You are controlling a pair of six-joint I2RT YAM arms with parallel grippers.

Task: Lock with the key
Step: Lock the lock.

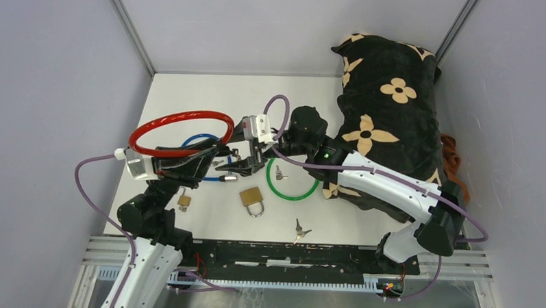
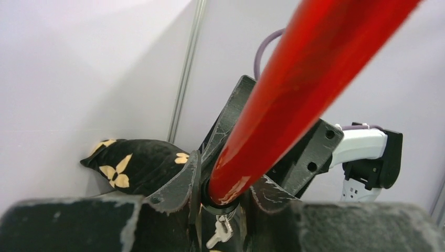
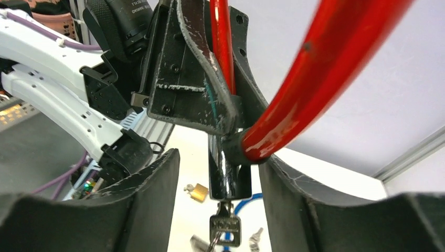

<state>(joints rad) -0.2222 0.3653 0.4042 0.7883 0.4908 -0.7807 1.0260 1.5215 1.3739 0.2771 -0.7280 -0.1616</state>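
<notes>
I see red cable lock (image 3: 325, 68) lifted, loop tilted. Black lock body (image 3: 229, 178) points down, silver key (image 3: 225, 229) seems inserted in bottom end.

— Where does the left tool (image 1: 219, 157) sit?
— Tip to tip with the right tool (image 1: 248, 160), at the end of the red cable lock (image 1: 189, 113). The lock's loop arcs back over the left tool's arm.
— And lower down?
— A blue ring (image 1: 201, 136) lies on the counter (image 1: 190, 89) beneath the left tool. A green ring (image 1: 290, 198) lies just right of the right tool, and a brass padlock (image 1: 253, 200) is near both tools, toward the bases.
</notes>
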